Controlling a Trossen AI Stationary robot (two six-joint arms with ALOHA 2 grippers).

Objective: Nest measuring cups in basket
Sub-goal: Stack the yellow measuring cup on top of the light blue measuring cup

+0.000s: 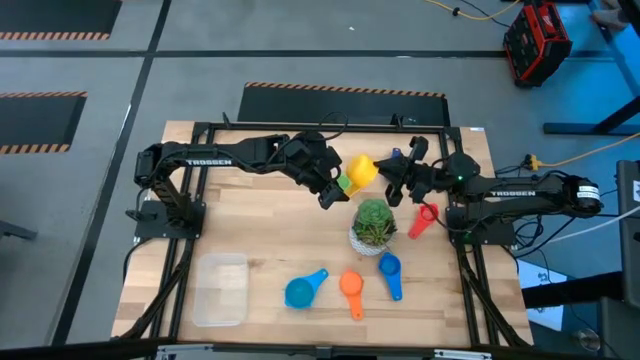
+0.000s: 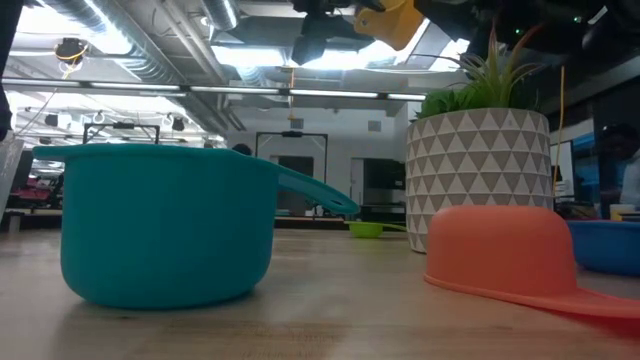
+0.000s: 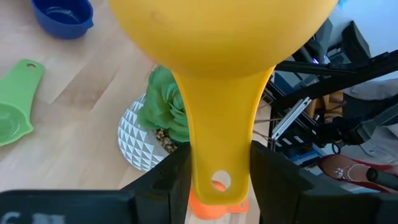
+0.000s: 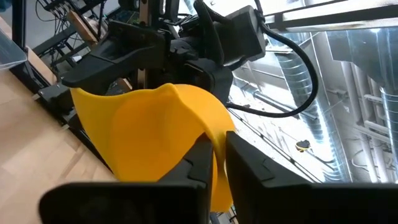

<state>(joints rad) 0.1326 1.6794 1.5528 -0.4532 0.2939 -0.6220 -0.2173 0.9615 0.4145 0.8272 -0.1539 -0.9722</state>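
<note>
above the far middle of the worktop [image 1: 260,250], the left end effector [image 1: 335,185] and right end effector [image 1: 393,180] both clench the yellow measuring cup [image 1: 360,170]. the basket [image 1: 220,288] holds nothing; 6 cups lie outside it, so nesting is barely begun.
</note>
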